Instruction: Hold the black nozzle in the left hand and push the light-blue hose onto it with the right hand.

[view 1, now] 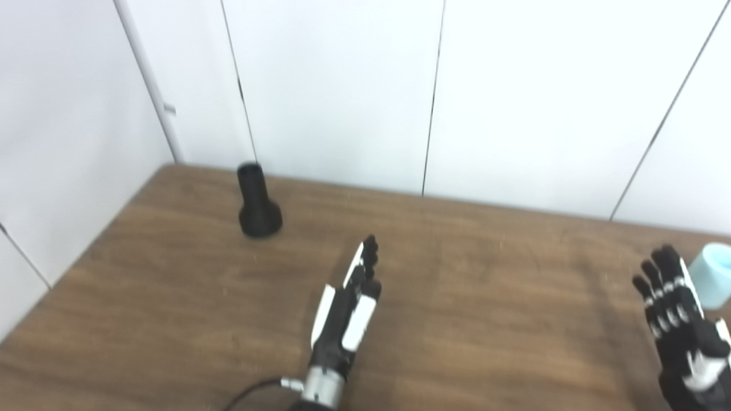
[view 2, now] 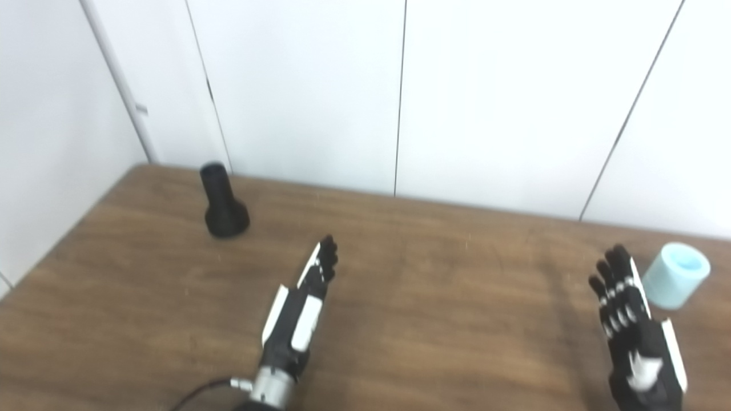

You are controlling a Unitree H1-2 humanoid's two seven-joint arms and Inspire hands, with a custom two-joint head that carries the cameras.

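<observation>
The black nozzle (view 1: 257,202) stands upright on its wide base near the table's far left corner; it also shows in the right eye view (view 2: 223,202). The light-blue hose piece (view 2: 676,275), a short cylinder, stands at the far right of the table. My left hand (view 1: 349,305) is open and empty over the table's middle, fingers straight and pointing away, well to the right of and nearer than the nozzle. My right hand (view 2: 633,322) is open and empty, just left of the hose and apart from it.
The brown wooden table (view 1: 491,274) meets white wall panels (view 1: 342,85) at the back and left. A black cable (view 1: 251,394) runs from my left wrist at the bottom edge.
</observation>
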